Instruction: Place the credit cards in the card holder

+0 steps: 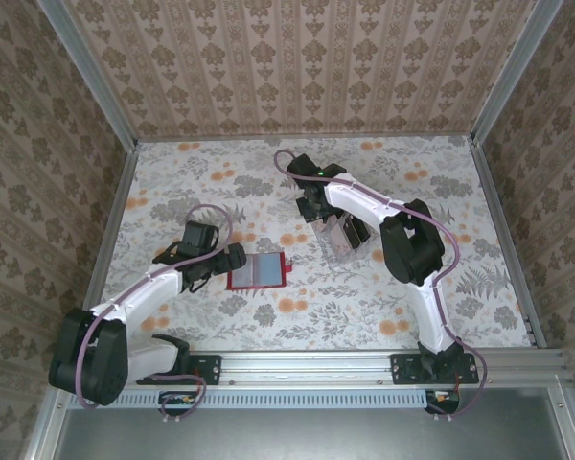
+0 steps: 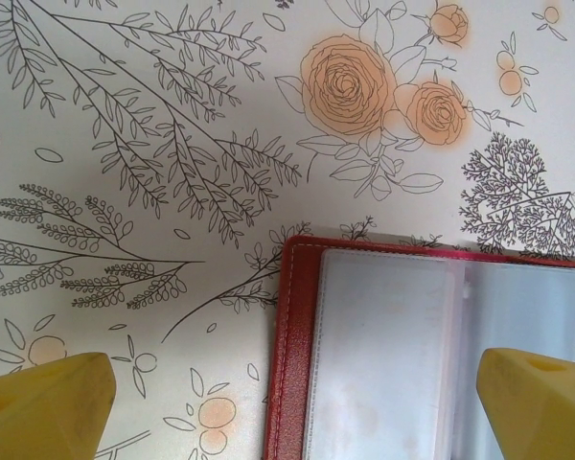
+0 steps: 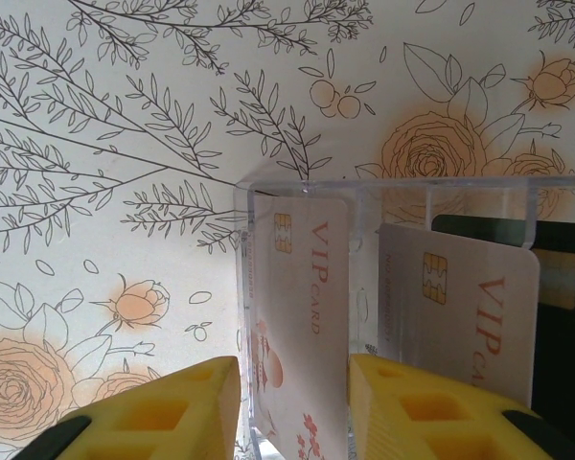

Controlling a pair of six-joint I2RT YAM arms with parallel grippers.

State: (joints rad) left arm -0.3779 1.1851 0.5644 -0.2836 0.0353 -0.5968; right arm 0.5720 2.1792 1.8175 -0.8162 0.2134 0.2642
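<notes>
Hovering above the flowered table (image 1: 479, 287), the left gripper (image 2: 294, 383) stands spread wide, nothing between its yellow fingers (image 2: 43, 402). The red wallet (image 2: 412, 355) lies open and flat just beneath it, clear pockets facing up. From above, the wallet sits at that gripper's 3 o'clock, just beside it. Farther out, at about 1 o'clock from the wallet, the right gripper (image 3: 295, 383) hangs over a clear plastic tray (image 3: 364, 187) where the credit cards (image 3: 465, 287) stand on edge in slots. Its fingers bracket a pale pink VIP card (image 3: 302, 287); they do not pinch it yet. A second pale card (image 3: 460, 335) stands at that card's 3 o'clock, with a dark card (image 3: 565, 235) behind it.
</notes>
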